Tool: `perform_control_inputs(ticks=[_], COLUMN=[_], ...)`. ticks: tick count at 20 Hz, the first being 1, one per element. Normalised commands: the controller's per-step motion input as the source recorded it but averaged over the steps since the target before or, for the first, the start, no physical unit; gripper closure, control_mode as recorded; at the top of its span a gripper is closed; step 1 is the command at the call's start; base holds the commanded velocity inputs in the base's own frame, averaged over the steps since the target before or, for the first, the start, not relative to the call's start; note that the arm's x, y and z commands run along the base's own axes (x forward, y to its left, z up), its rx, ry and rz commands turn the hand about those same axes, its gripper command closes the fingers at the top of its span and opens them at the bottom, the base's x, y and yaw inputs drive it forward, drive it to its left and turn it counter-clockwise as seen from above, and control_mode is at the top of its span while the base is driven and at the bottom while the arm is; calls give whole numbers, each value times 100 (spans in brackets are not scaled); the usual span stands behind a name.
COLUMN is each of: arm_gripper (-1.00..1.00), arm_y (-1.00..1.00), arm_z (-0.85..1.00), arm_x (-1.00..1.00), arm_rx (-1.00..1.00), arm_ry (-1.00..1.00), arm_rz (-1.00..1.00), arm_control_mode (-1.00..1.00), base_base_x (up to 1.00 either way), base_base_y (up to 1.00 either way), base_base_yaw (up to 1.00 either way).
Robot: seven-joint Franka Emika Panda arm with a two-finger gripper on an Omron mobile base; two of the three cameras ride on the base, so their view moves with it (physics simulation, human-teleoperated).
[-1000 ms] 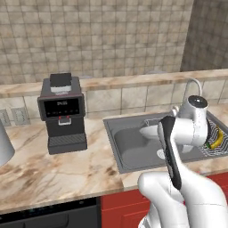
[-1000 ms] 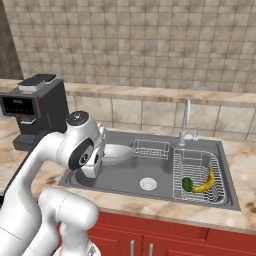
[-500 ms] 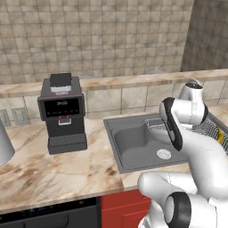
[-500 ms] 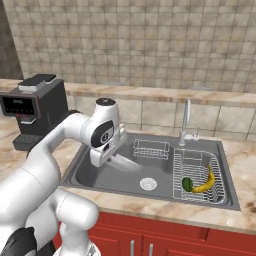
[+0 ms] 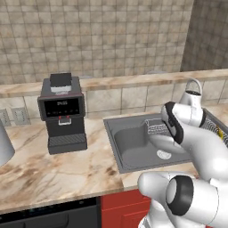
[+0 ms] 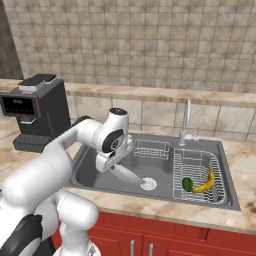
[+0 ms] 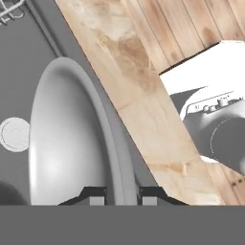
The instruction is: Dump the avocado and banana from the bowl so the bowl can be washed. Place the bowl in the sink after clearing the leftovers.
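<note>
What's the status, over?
Gripper shut on rim of wide shallow grey-white bowl, tilted over the dark grey sink. Green avocado, yellow banana in wire rack. Nothing blocking.

Smooth matt grey-white bowl; dull dark grey metal sink, thin wire rack, shiny chrome faucet; glossy veined marble surface; yellow banana, glossy green avocado

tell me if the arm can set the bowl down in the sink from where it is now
Probably yes: the claw is shut on the bowl rim, already tilted low over the sink basin, with bare floor beneath it.
</note>
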Motion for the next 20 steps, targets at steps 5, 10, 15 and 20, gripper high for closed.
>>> perform_control_inputs(ticks=[5,10,15,20], arm_gripper=[100,100,100,100], arm_y=[0,5,0,0], arm_z=[-36,-15,-17,-29], arm_x=[12,44,49,36], arm_rx=[0,0,0,0], arm_ry=[0,0,0,2], arm_rz=[-10,-13,-15,-14], arm_control_mode=[-100,-100,-100,-100], base_base_x=[0,0,0,0], base_base_y=[0,0,0,0], base_base_yaw=[0,0,0,0])
